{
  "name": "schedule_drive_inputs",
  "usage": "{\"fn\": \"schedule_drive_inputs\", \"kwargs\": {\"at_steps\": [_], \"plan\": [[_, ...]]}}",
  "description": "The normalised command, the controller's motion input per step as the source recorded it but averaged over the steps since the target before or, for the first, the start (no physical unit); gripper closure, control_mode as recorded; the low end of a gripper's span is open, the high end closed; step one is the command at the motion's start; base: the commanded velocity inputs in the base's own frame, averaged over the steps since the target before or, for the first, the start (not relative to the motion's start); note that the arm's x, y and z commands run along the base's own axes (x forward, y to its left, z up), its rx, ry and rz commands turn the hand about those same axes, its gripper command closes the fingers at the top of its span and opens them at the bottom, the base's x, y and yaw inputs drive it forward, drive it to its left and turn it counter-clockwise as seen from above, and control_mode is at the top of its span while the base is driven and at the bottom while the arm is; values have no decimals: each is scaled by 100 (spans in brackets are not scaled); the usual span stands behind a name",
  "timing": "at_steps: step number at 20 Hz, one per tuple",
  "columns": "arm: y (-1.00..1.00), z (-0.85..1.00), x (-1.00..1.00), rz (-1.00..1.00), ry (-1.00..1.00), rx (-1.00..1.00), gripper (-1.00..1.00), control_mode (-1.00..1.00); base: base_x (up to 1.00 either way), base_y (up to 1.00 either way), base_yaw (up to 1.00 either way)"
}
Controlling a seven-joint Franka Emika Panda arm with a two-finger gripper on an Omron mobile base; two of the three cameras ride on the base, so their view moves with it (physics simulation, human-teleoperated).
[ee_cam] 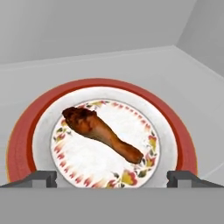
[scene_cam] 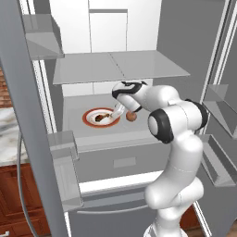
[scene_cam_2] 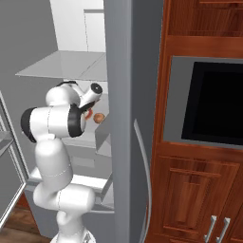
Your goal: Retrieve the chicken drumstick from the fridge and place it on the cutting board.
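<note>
Hovering wide open and empty over the plate (ee_cam: 26, 144) on the fridge (scene_cam: 115, 69) shelf, the gripper (ee_cam: 112, 178) faced the drumstick (ee_cam: 101, 133) lying mid-plate, long axis diagonal to the fingertips (ee_cam: 41, 178).

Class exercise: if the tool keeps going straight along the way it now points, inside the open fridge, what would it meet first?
Most likely the chicken drumstick, lying on the red-rimmed plate straight ahead between the open tool's tips. How much gap remains is unclear.
</note>
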Motion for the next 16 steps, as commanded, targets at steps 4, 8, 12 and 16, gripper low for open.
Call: {"fn": "schedule_drive_inputs", "kwargs": {"at_steps": [4,8,12,16], "plan": [[0,0,19,1,0,0,-100,-100,0,0,0],[2,0,21,0,0,0,-100,-100,0,0,0],[14,0,14,0,0,0,-100,-100,0,0,0],[13,0,14,0,-1,0,-100,-100,0,0,0]]}}
